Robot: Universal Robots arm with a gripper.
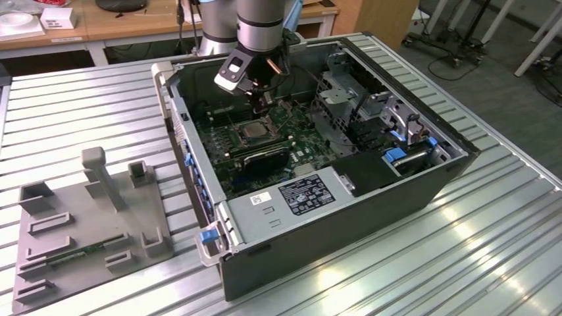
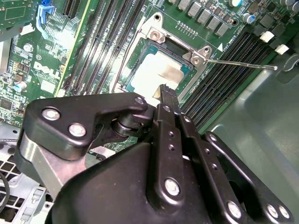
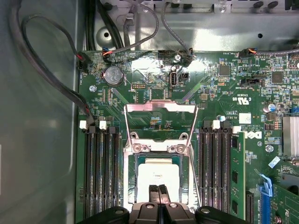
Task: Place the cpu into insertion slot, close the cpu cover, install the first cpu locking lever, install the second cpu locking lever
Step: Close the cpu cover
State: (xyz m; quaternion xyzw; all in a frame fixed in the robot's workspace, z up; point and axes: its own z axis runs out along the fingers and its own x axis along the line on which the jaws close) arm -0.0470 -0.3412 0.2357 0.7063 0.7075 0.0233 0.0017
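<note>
The cpu [image 3: 158,175] sits in the slot [image 3: 136,186]. The cover [image 3: 161,108] lies open, levers [image 2: 243,64] unlatched. The gripper [image 3: 158,189] has its fingers pressed together.

A ribbed metal counter [image 1: 491,263] carries an open computer case [image 1: 351,230] and, at the exterior view's left, a grey fixture block [image 1: 88,240].

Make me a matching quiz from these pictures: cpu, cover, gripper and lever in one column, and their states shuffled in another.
1 cpu
2 cover
3 gripper
4 lever

A swung open
B shut, over the cpu
C lying in the slot
D thin rod sticking out sideways

Pairs: 1-C, 2-A, 3-B, 4-D
</note>
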